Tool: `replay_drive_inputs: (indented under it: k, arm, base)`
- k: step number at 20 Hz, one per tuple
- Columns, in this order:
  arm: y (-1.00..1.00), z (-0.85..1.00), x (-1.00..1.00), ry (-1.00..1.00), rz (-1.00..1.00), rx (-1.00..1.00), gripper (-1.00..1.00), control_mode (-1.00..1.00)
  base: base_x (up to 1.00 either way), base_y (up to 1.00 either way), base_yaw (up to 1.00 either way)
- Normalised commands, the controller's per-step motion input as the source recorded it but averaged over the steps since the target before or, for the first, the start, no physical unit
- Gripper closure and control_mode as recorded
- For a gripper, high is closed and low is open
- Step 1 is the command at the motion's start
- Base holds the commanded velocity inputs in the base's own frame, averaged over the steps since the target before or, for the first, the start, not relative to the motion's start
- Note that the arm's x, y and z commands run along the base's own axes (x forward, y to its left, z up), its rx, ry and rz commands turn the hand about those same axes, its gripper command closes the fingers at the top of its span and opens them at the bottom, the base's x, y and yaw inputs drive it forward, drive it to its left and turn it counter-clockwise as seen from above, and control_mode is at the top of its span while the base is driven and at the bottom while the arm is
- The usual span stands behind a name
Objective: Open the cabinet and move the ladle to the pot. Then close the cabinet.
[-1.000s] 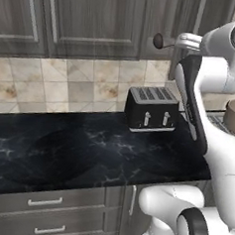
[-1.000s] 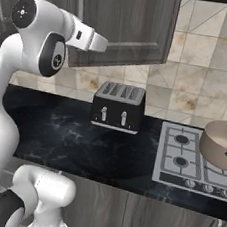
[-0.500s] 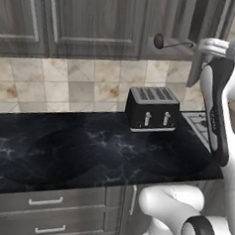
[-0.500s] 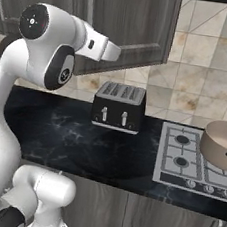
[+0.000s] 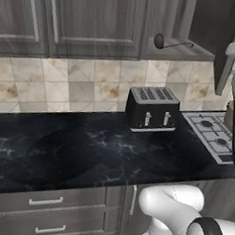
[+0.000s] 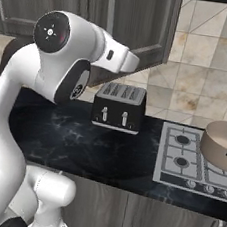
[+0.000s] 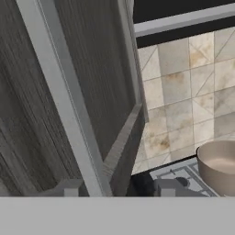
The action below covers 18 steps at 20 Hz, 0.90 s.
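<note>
Gripper [image 7: 114, 188]: right at the door's handle, tips straddling it; pinching or slack, you can't tell.
Cabinet [image 5: 210, 26]: door swung wide, probably so you've room to reach the shelf.
Ladle [image 5: 170, 42]: 1, lying on the open shelf's front edge, bowl end to the left; not yet moved.
Toaster [image 5: 151, 108]: 1, on the counter below the shelf.
Pot [image 6: 223, 144]: 1, on the stove's far side, mouth up, looks ready for the ladle.

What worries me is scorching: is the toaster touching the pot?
Apart. The right base view shows the black toaster standing on the counter and the pot at the far side of the stove, with bare stove top between them.
</note>
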Motion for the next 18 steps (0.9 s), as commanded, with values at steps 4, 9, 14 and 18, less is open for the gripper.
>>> replay_drive_inputs:
  k: [4,9,14,18]
  arm:
    - [0.26,0.09,-1.0,0.0,0.0,0.01,-1.0,-1.0]
    - [0.88,0.04,-0.95,0.0,-0.01,-0.01,-1.0,-1.0]
    - [1.0,0.0,-0.27,0.09,-0.02,-0.06,-1.0,-1.0]
    - [0.71,0.0,0.26,0.11,-0.03,-0.01,-1.0,-1.0]
  base:
    - [0.0,0.0,0.0]
    - [0.0,0.0,0.0]
    - [0.0,0.0,0.0]
    - [0.0,0.0,0.0]
